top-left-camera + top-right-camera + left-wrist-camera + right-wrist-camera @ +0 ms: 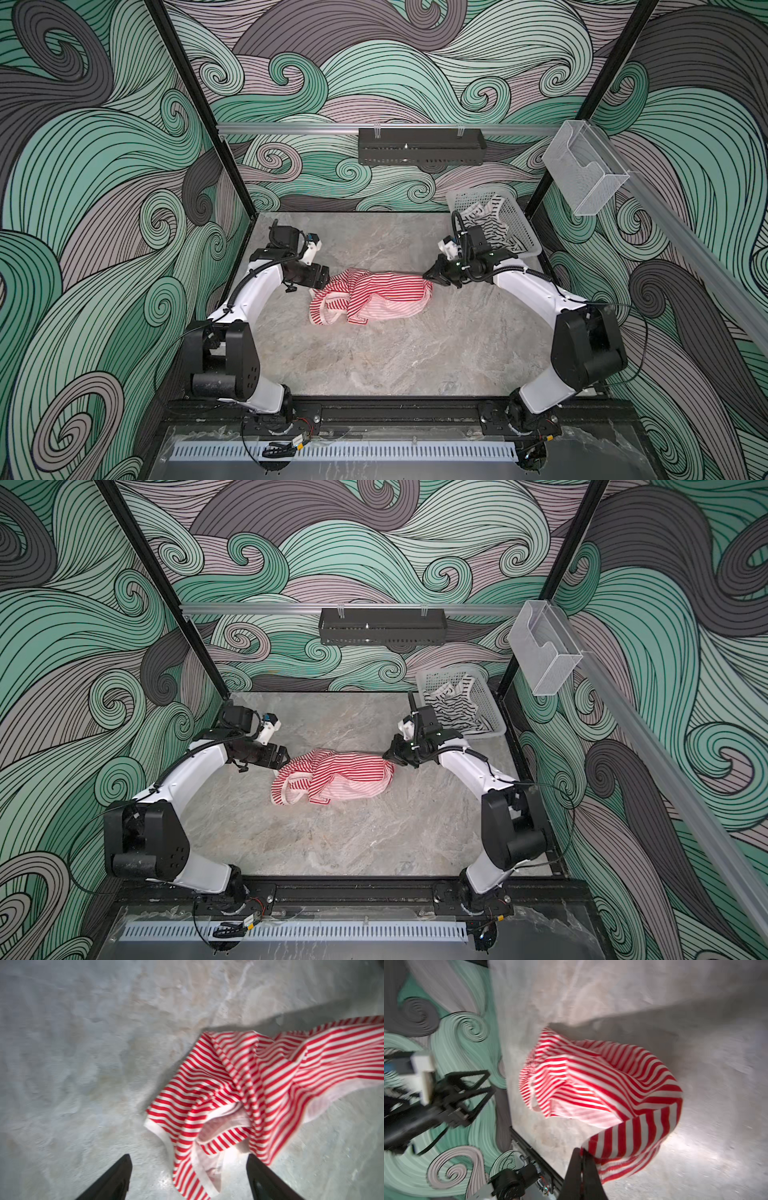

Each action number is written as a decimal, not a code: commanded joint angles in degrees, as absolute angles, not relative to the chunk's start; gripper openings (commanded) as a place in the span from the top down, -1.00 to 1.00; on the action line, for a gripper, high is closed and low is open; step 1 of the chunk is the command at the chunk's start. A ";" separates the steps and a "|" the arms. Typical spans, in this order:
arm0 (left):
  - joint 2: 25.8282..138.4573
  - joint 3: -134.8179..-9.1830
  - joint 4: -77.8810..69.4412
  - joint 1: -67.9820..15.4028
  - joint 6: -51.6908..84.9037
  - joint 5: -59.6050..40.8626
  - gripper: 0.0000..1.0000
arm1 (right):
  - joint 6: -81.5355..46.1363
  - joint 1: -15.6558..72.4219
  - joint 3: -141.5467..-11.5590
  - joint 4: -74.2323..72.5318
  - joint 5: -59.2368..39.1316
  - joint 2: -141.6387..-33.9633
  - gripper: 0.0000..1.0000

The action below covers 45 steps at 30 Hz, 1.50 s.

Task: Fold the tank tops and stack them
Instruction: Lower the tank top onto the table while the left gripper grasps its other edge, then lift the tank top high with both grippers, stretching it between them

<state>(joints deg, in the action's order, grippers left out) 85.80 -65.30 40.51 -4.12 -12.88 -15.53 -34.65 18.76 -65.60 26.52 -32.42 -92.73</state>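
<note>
The right arm (pixel 476 241) hides part of the black-striped tank top (pixel 492 224) in the far-right basket (pixel 519 230); blur softens the red-striped tank top (pixel 602 1084) in the right wrist view.

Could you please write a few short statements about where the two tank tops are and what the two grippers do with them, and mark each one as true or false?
1. The red-striped tank top lies neatly folded on the table. False: it lies crumpled and unfolded.
2. The jaws of the right gripper are shut on one end of the red-striped tank top. True.
3. The jaws of the left gripper are shut on a strap. False: they stand open at the garment's other end, gripping nothing.
4. The black-striped tank top sits in the white basket. True.
</note>
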 commanded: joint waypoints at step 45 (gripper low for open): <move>101.91 -65.68 43.47 -19.05 -18.83 -18.50 0.73 | -31.63 16.26 -60.90 28.97 -24.53 -89.65 1.00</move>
<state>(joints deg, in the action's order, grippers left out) 101.30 -63.66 42.65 -19.53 -18.52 -17.04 -30.87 16.16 -61.32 29.26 -25.39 -91.31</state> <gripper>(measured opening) 0.163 0.053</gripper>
